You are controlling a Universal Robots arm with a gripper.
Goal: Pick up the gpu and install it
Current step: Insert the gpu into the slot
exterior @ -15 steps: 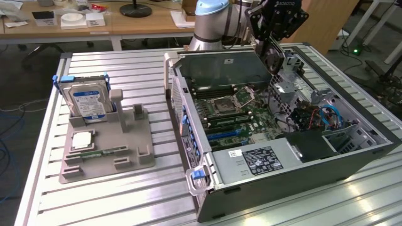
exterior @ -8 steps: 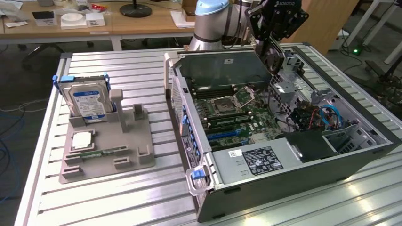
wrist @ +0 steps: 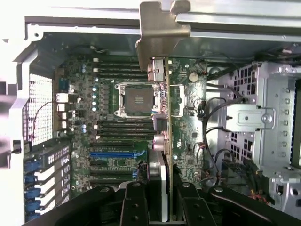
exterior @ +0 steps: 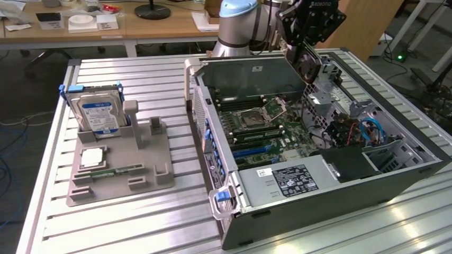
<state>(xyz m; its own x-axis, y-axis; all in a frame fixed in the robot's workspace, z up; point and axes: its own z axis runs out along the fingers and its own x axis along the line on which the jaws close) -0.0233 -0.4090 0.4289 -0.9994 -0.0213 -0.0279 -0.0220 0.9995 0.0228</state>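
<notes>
Arm (exterior: pixel 238 24) comes first, in the exterior view. It stands at the bench's (exterior: pixel 141 90) far edge and reaches over the open computer case (exterior: pixel 318 211). The case lies on its side on the half of the bench toward the exterior view's right. The wrist points down, and the claw (exterior: pixel 308 47) hangs above the main board (exterior: pixel 268 132) near the case's far wall. The claw is clamped on the graphics card (exterior: pixel 309 62), which hangs on edge beneath it. Toward the bench's edge on the exterior view's left sits a grey holder (exterior: pixel 120 169) with a hard drive (exterior: pixel 99 114) standing upright in it.

In the wrist view the dark fingers (wrist: pixel 134 202) press on the card's (wrist: pixel 162 127) two flat sides, and the card is seen edge-on above the board. Its long axis runs straight out from the claw (wrist: pixel 162 188) and past the processor socket (wrist: pixel 136 101). The silver end bracket (wrist: pixel 160 28) is at the far end, close to the case's silver frame rail (wrist: pixel 235 21). The blue slot (wrist: pixel 113 154) and the dark slots beside it lie crosswise to that axis, so the card sits in none of them.
</notes>
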